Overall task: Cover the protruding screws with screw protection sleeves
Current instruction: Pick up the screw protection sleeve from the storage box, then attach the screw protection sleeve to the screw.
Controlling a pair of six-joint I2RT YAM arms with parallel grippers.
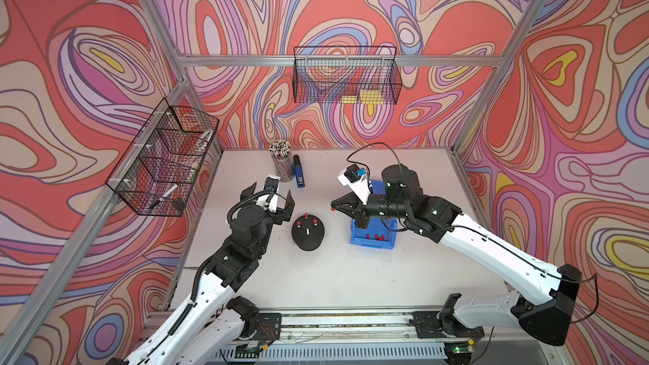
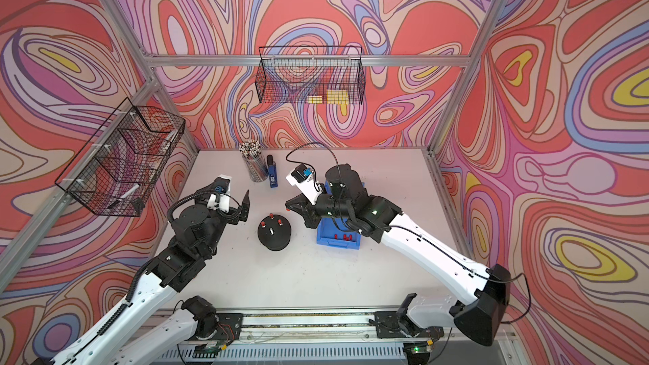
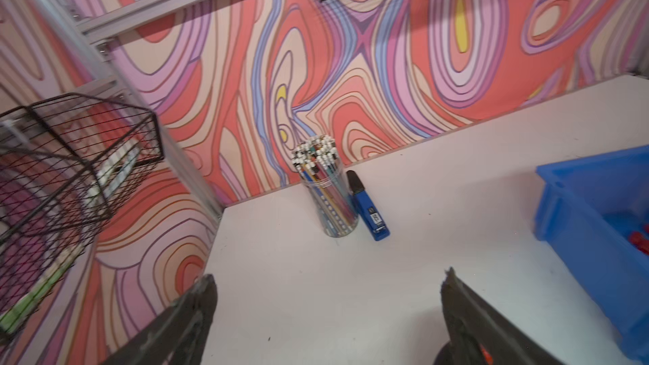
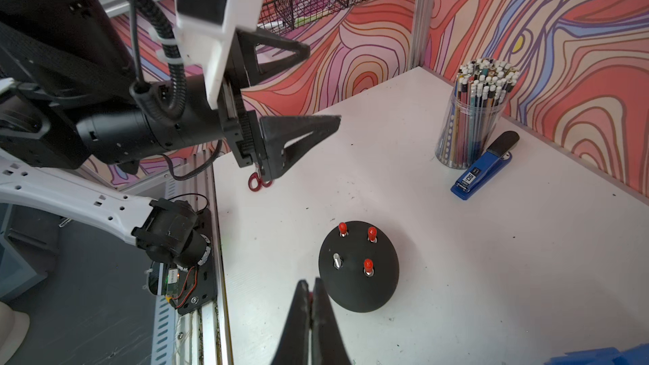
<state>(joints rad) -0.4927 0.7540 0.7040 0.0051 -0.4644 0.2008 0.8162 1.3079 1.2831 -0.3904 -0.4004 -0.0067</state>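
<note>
The black dome base [image 1: 309, 240] [image 2: 274, 242] [image 4: 372, 289] stands mid-table. Of its protruding screws, one [image 4: 336, 260] [image 1: 308, 230] is bare and silvery. Three others wear red screw protection sleeves [image 4: 368, 265] [image 1: 315, 221]. More sleeves [image 1: 377, 237] [image 3: 642, 237] lie in the blue bin [image 1: 354, 238] [image 2: 321, 238] [image 3: 579, 205]. My right gripper [image 1: 333, 206] [image 2: 288, 205] [image 4: 310, 284] hovers just right of the dome, shut on a red sleeve [image 4: 309, 297] that barely shows between the tips. My left gripper [image 1: 271, 189] [image 3: 330, 275] [image 4: 325, 85] is wide open and empty, behind and left of the dome.
A clear cup of pencils [image 1: 282, 163] [image 4: 474, 117] and a blue stapler [image 1: 298, 172] [image 4: 483, 170] stand at the back of the table. Wire baskets hang on the left wall [image 1: 165, 159] and the back wall [image 1: 346, 75]; the back one holds yellow blocks [image 1: 367, 96].
</note>
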